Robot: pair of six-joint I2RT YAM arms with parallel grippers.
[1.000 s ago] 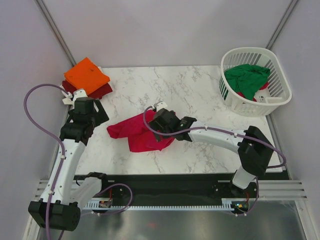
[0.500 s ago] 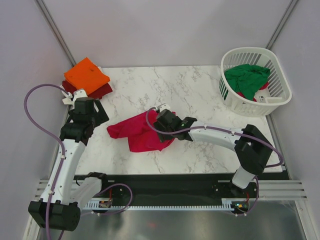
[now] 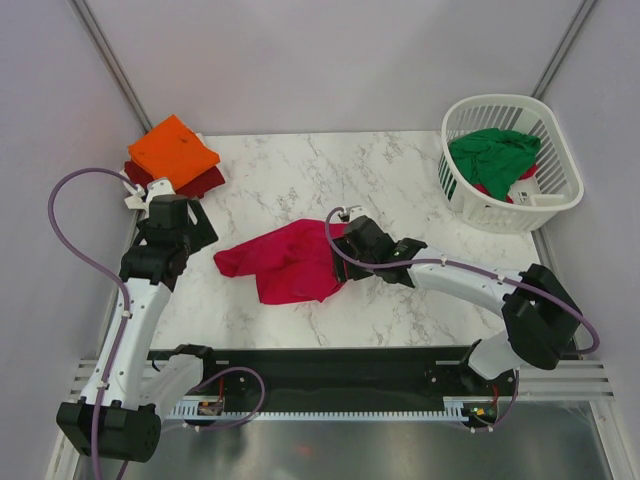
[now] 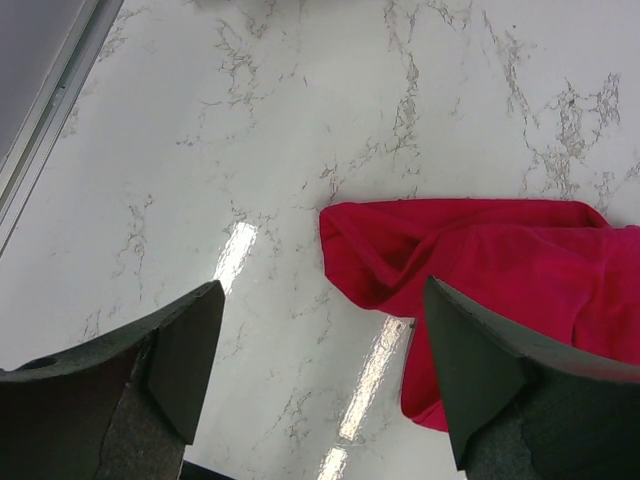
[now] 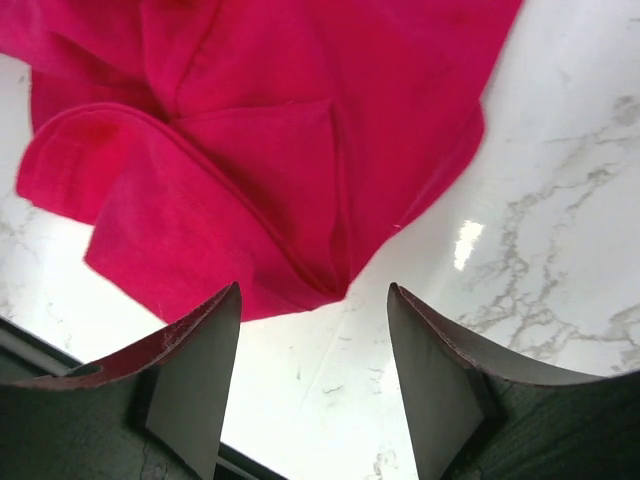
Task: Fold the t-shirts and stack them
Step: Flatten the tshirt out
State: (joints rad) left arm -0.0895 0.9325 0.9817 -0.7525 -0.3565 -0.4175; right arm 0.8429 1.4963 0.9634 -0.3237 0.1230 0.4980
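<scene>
A crimson-red t-shirt (image 3: 288, 262) lies crumpled in the middle of the marble table; it also shows in the left wrist view (image 4: 500, 270) and the right wrist view (image 5: 260, 130). My right gripper (image 3: 348, 250) is open and empty at the shirt's right edge, its jaws (image 5: 315, 370) over bare marble just off the hem. My left gripper (image 3: 190, 232) is open and empty, to the left of the shirt, apart from it (image 4: 320, 370). An orange folded t-shirt (image 3: 173, 150) lies on a dark red one (image 3: 200, 183) at the back left.
A white slatted basket (image 3: 555, 205) at the back right holds a green t-shirt (image 3: 490, 152) over a bit of red cloth. The table's front edge runs just beyond the shirt. Grey walls close in on both sides.
My right gripper has moved right, off the middle of the crimson shirt to its right edge. The shirt lies about as it did before. The left arm has not moved.
</scene>
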